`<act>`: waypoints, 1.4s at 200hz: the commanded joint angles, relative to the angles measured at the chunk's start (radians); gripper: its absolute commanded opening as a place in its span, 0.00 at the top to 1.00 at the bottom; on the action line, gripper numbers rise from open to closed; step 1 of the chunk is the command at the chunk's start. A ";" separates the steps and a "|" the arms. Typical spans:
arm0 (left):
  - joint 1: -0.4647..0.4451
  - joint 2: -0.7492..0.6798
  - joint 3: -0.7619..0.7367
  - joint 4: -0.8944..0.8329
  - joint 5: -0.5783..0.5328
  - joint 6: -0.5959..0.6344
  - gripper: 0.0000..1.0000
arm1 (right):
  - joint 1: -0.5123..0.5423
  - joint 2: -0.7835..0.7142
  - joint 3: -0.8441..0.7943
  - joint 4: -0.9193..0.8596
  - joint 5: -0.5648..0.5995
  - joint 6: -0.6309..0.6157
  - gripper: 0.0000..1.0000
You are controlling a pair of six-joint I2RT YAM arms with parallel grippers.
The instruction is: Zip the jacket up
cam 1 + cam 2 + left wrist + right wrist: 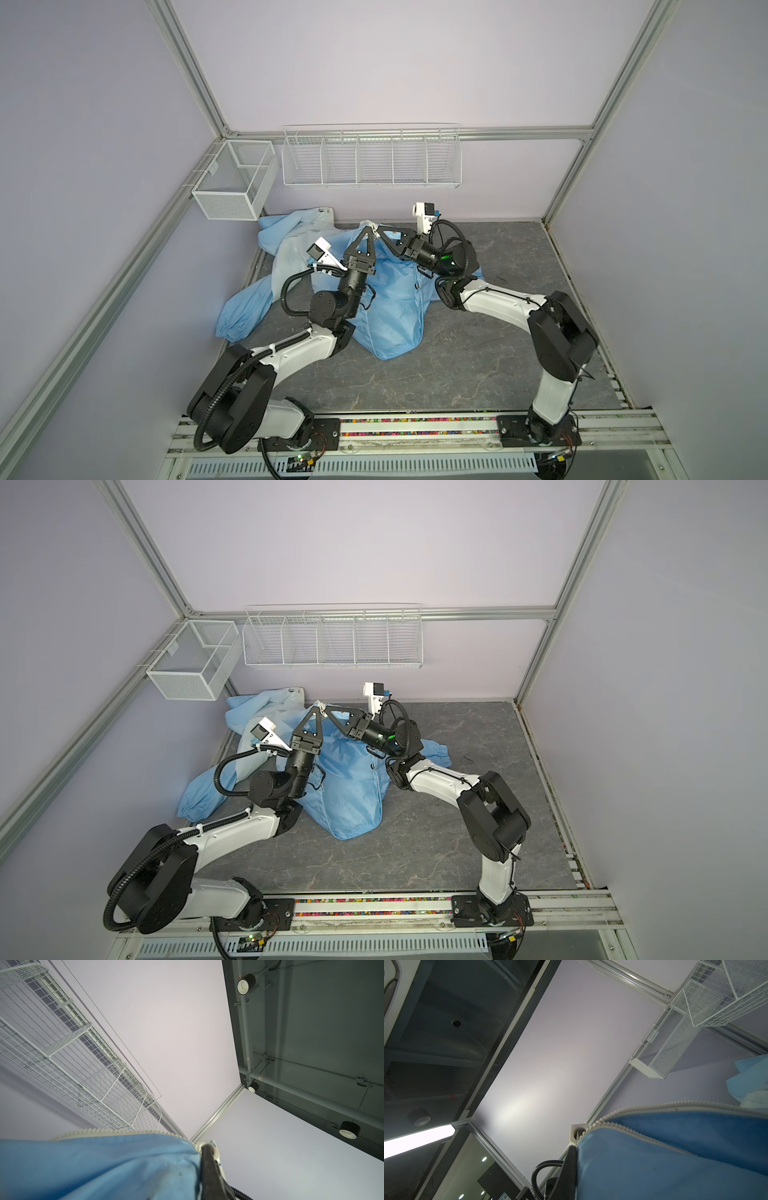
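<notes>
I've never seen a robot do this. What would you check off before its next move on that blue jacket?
1. Left gripper shut on the raised edge of the jacket: ok.
2. Right gripper shut on the jacket beside it: ok.
3. Zipper teeth joined: not ok, two rows part in the right wrist view.
4. Slider found: cannot tell.
5. Jacket flat and straight: not ok, bunched, sleeve sprawled on the table.

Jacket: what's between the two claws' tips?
The cream zipper of the jacket, pinched by the left gripper and the right gripper, in both top views.
</notes>
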 commanded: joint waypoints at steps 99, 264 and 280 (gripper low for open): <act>-0.002 -0.083 -0.056 -0.121 0.060 -0.041 1.00 | -0.026 0.024 0.051 0.106 0.011 0.057 0.93; -0.002 0.064 0.039 -0.022 0.085 -0.086 1.00 | 0.044 0.052 0.045 0.114 0.088 0.061 0.93; -0.002 0.090 0.050 -0.006 0.099 -0.095 1.00 | 0.049 0.058 0.055 0.109 0.096 0.061 0.93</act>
